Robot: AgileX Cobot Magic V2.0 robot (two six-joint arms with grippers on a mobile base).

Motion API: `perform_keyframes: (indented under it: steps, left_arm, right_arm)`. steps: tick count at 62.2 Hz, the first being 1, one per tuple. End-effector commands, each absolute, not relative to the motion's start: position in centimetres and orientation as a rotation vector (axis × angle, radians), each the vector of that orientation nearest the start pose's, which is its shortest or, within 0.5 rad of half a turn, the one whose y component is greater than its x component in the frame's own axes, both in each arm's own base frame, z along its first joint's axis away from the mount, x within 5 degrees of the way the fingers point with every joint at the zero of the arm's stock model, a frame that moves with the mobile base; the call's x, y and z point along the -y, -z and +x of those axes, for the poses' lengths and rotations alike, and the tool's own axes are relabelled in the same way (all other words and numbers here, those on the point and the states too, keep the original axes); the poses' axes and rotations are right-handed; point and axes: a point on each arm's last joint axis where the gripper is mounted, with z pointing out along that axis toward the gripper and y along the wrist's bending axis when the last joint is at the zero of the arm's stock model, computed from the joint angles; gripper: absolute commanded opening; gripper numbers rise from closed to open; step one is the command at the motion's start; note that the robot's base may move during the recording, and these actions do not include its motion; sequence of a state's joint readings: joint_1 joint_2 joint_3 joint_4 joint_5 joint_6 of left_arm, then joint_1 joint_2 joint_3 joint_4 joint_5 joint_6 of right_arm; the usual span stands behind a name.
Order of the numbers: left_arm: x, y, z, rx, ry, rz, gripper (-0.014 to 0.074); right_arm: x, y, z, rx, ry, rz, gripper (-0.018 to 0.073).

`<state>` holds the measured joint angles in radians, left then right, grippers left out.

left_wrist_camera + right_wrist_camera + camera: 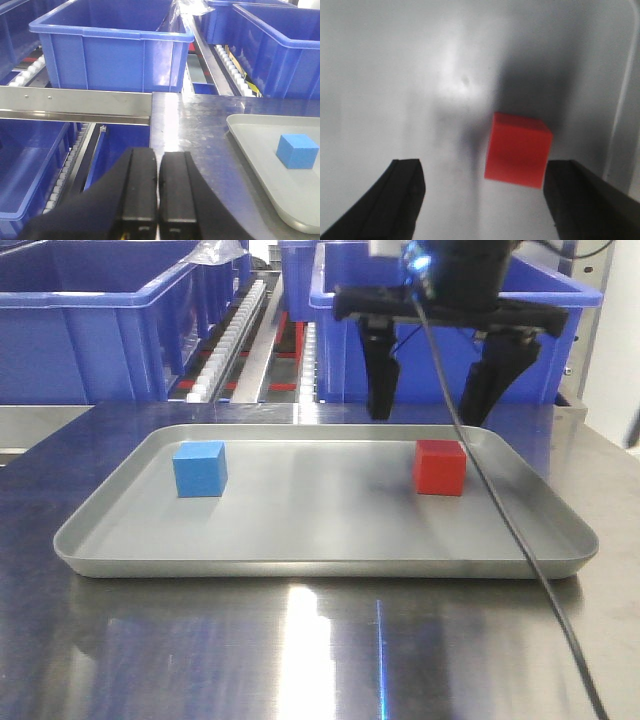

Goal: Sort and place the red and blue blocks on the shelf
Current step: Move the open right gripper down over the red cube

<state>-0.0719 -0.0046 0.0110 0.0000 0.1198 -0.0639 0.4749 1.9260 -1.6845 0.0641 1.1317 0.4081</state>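
Hovering right claw (428, 418), spread wide, arm cropped.

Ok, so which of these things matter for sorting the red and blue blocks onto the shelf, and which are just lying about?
Part of the job:
red block, in the grey tray below the open right pincer; blue block, at the tray's other end; shelf; shut left pincer.

Just lying about:
grey tray holding both blocks, blue bins, roller tracks, black cable.
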Motion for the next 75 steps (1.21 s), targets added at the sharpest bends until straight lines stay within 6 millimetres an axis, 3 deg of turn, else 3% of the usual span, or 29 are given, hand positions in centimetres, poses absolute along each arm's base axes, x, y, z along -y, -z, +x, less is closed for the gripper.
perform_keyframes:
  steps: [1,19,75]
  left_arm:
    - [0.4,-19.9,5.6,-1.536,0.116,-0.006,0.0125]
    - [0.4,-19.9,5.6,-1.536,0.116,-0.006,0.0125]
    - [0.4,-19.9,5.6,-1.536,0.116,-0.006,0.0125]
  right_arm:
    - [-18.9,-29.5,36.4,-2.839,-0.272,-0.072,0.0606]
    - [-17.1,-28.9,37.1,-2.872,-0.195,-0.027,0.0606]
    - [-17.8,-28.3,37.2,-2.843,-0.235,0.030,0.0606]
